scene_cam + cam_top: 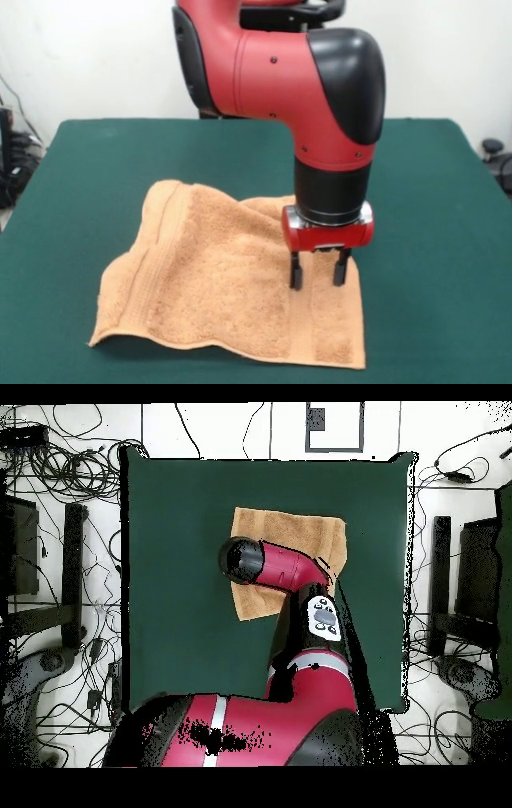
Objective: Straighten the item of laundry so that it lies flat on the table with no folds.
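Observation:
The orange-tan terry towel (pixel 232 276) lies on the dark green table (pixel 424 240), mostly spread. Its far edge is bunched in soft folds and its near left corner lifts off the table. A ribbed band runs along its left side. My gripper (pixel 318 276) hangs over the towel's right part with its two black fingers (pixel 296 274) apart, tips at or just above the cloth, nothing between them. In the overhead view the arm (pixel 290 569) covers the towel's middle (pixel 285 529), and the gripper itself is hidden under it.
Green table surface (pixel 180 584) surrounds the towel on all sides. Cables and dark equipment (pixel 60 584) lie on the floor beyond the table's edges.

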